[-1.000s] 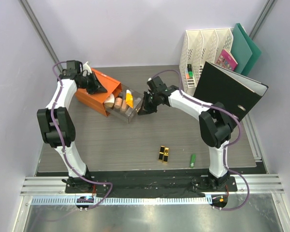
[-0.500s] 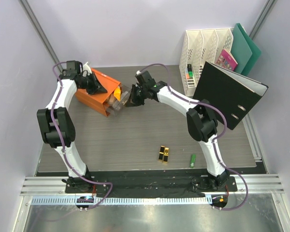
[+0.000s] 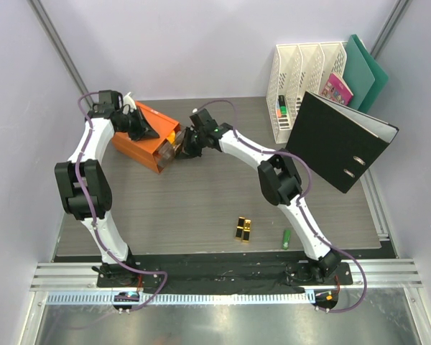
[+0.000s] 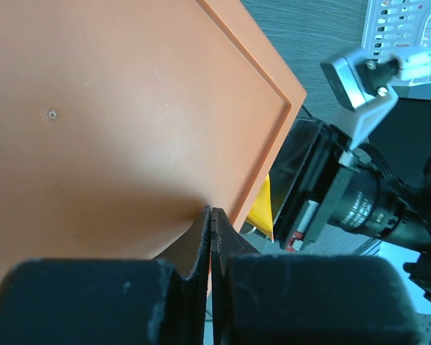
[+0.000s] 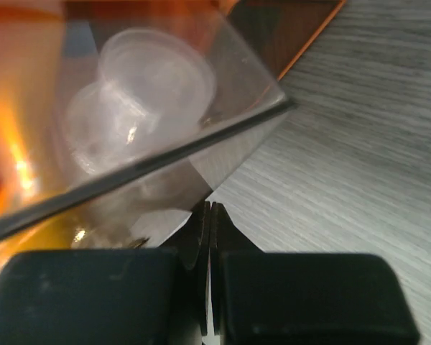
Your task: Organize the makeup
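right pincer (image 3: 179,151) against orange box (image 3: 131,149)

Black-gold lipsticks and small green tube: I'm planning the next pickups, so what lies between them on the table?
Nothing. In the top external view, only bare table separates the black-gold lipsticks from the small green tube.

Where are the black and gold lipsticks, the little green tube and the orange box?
Black-and-gold lipsticks (image 3: 243,228): top view, middle of the pair.
Small green tube (image 3: 286,238): top view, its middle.
Orange rectangular box (image 3: 133,149): top view, near side wall.
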Controlling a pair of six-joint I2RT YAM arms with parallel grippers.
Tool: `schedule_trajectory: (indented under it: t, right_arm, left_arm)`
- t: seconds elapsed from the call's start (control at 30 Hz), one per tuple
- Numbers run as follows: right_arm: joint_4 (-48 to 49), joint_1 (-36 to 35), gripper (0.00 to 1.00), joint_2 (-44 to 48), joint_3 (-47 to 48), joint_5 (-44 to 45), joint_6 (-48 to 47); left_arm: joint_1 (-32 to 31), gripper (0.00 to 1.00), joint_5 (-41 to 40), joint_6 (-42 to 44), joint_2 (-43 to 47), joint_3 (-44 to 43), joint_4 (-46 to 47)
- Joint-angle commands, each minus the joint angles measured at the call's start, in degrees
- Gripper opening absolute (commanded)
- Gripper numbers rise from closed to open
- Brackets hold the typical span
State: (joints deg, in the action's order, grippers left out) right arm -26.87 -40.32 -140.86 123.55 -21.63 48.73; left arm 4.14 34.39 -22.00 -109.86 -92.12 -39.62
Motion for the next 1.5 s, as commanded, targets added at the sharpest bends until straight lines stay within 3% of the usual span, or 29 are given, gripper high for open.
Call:
schedule_trajectory:
  t: [0.0, 0.33, 0.57, 0.97, 1.47]
  right_arm:
    - [11.0, -0.9, 0.02, -0.2, 7.1, -1.0, 4.6]
    - [10.4, -0.4, 0.01, 11.0, -3.7, 2.4, 0.2]
    - [7.9, -0.2, 0.01, 15.4, -2.3, 3.1, -1.4]
    - [7.0, -0.2, 0.01, 16.3, -0.9, 2.0, -3.6]
    - [6.1, -0.2, 0.01, 9.1, 7.6, 4.5, -4.3]
  left_arm:
    - [0.0, 0.0, -16.4, 6.4, -8.1, 7.4, -18.5]
    - [-0.2, 0.0, -16.3, 6.7, -8.6, 6.3, -18.9]
    - [-0.1, 0.0, -16.1, 6.5, -8.6, 6.7, -18.7]
    - [-0.1, 0.0, -16.1, 6.4, -8.3, 7.2, -18.4]
    - [-0.1, 0.0, -16.4, 6.4, -7.9, 7.9, -18.2]
